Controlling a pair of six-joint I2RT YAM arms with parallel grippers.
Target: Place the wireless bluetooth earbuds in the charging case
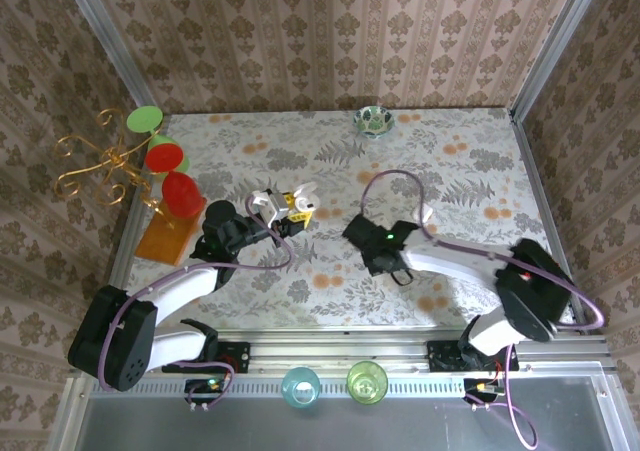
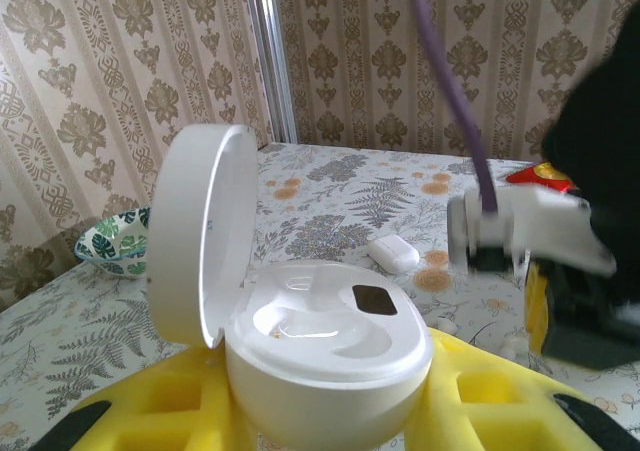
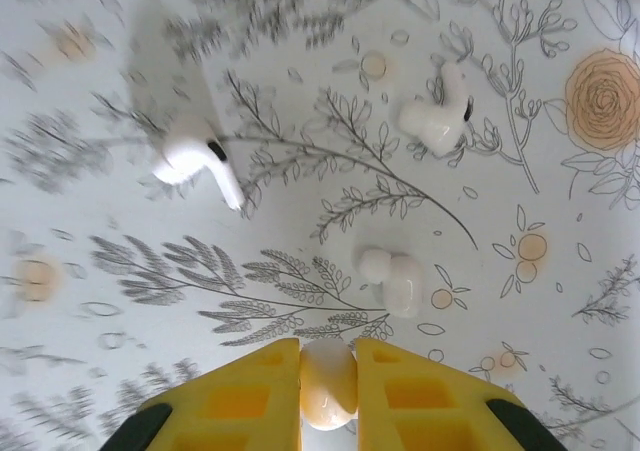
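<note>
Yellow fingers of the right gripper are part open, with a white earbud between them, low over the floral tablecloth. Just beyond the tips lies a second earbud. A third earbud lies farther off to the right, and a blurred fourth earbud to the left. The left gripper clamps the white charging case between its yellow pads. The lid stands open on the left and both moulded wells are bare. Behind the case a small white object rests on the cloth, with a leaf-patterned bowl at the far left. The right arm's blurred wrist and purple cable block that view's right side.
</note>
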